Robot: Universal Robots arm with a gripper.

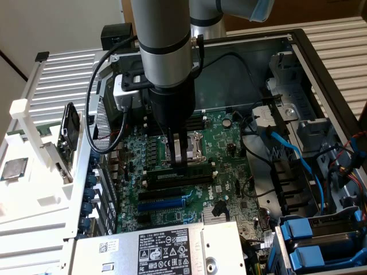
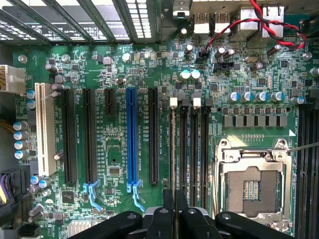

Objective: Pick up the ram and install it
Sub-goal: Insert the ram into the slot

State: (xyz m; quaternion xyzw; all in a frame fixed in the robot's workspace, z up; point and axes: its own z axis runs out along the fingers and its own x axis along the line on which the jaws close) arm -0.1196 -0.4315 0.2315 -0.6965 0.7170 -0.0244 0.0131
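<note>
Ram [image 1: 184,170] gripped on edge, standing in a motherboard slot.
Gripper [image 1: 181,162] down inside open PC case [image 1: 321,63], fingers [image 2: 168,209] nearly closed, pinching ram's top edge. Seen edge-on as thin strip [image 2: 173,149] in wrist view, sitting in leftmost black memory slot beside empty CPU socket [image 2: 252,185]. Blue PCIe slot [image 2: 131,137] well apart. Loose processor chip [image 1: 14,169] outside case on exterior view's left.

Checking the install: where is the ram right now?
In the exterior view the ram lies on the motherboard beneath the gripper, between the silver processor socket and the black slots.
</note>
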